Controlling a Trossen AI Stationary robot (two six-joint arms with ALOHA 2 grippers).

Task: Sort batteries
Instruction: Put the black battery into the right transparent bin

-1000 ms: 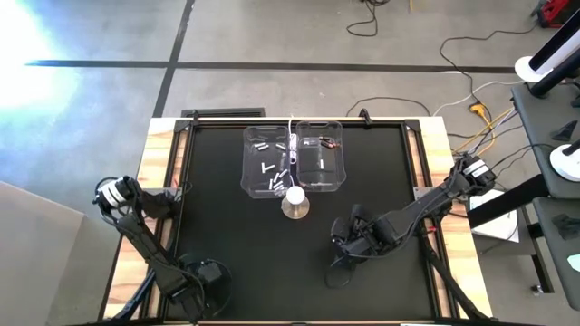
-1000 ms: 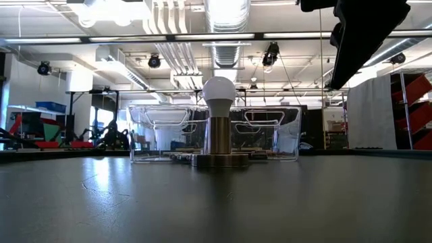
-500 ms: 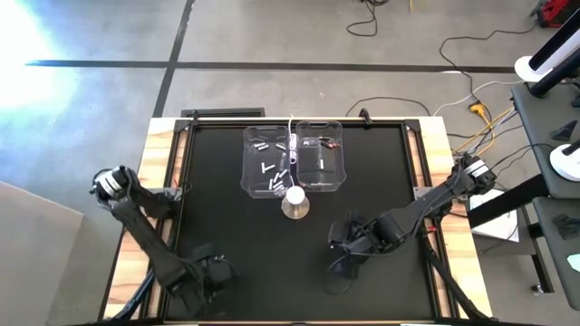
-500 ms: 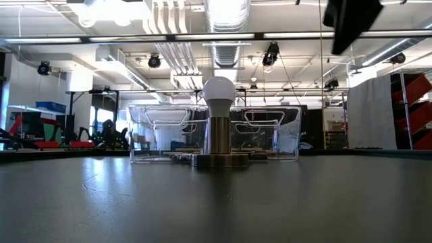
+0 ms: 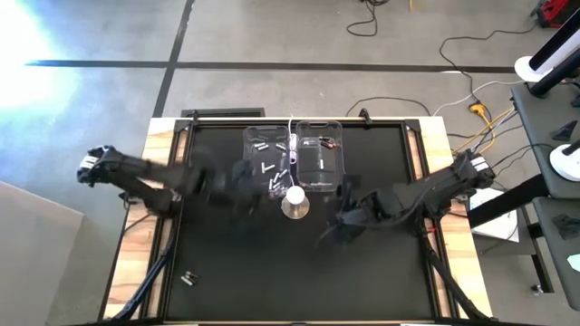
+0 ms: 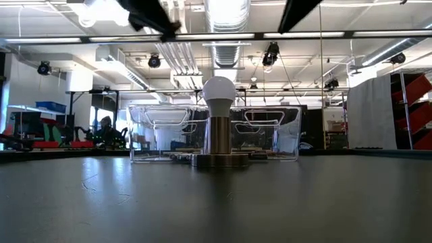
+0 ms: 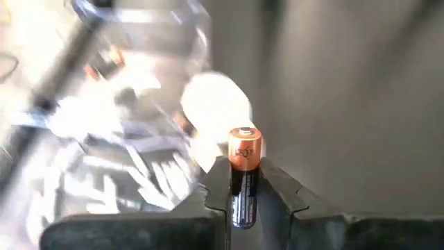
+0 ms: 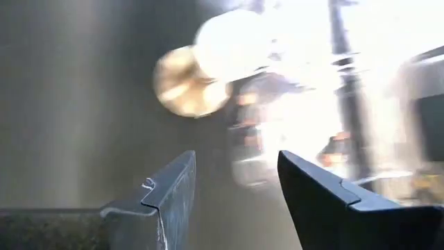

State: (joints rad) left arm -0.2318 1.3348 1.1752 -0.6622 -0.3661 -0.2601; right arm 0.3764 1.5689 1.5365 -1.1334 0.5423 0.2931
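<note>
Left end effector (image 7: 244, 201) clamps a battery (image 7: 243, 173) (lower half visible); right end effector (image 8: 236, 201) gapes empty.

From table level I see the bulb (image 6: 219, 92) on its metal base (image 6: 219, 159) before two clear bins (image 6: 272, 131); dark blurs overhead are probably the arms (image 6: 154, 15)

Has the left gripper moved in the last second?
Yes. In the high view the left gripper has swung from the table's near left corner up toward the clear bins, carrying a battery between its jaws.
</note>
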